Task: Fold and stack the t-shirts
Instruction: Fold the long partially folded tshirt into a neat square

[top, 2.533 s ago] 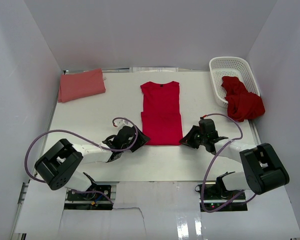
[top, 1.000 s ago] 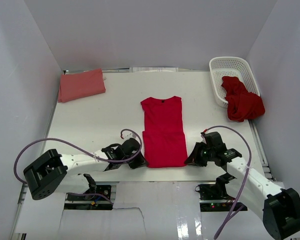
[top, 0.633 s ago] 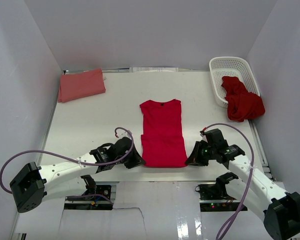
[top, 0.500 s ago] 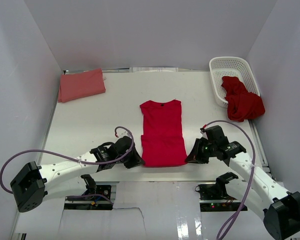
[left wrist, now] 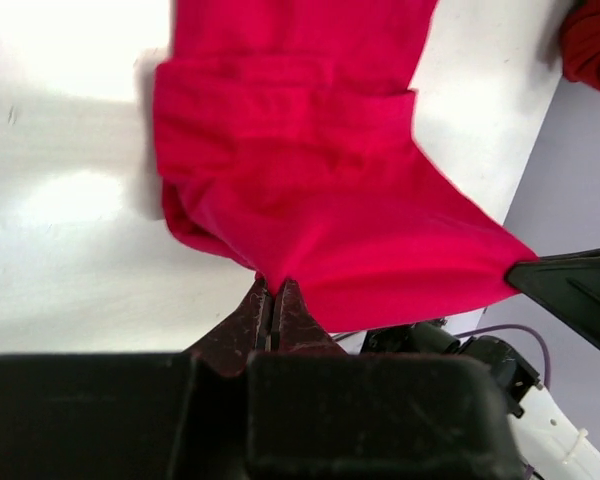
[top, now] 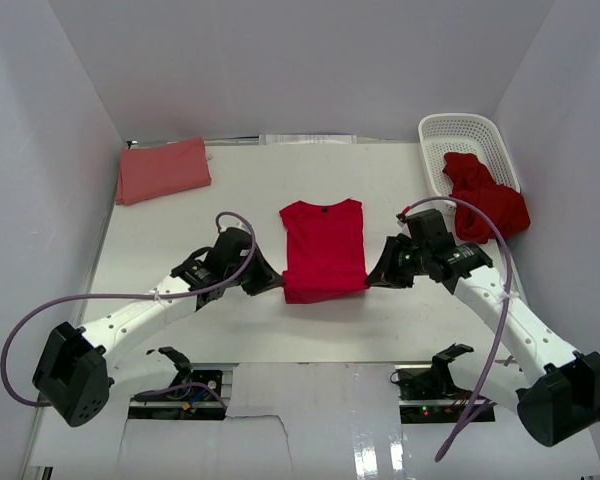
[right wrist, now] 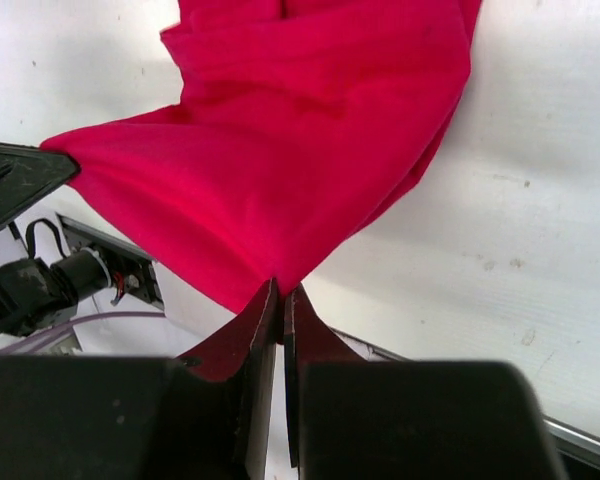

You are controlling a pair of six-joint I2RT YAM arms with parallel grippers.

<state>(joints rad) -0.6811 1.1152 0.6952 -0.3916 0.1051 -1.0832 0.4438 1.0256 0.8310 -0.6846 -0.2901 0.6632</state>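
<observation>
Left gripper point(left wrist: 272, 290) and right gripper point(right wrist: 281, 290) are each pinched tight on a hem corner of the crimson t-shirt point(top: 323, 250), which is stretched between them, its collar end lying ahead on the table point(top: 180, 230). The hem should be carried forward level and taut, with corners matched to shoulders. Cloth is soft, plain, matte and sags in folds.

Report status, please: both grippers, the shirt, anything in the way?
Left gripper shut on red t-shirt, near-left hem corner. Right gripper shut on near-right corner. Hem lifted off table, collar half flat. Nothing on the shirt ahead.
</observation>
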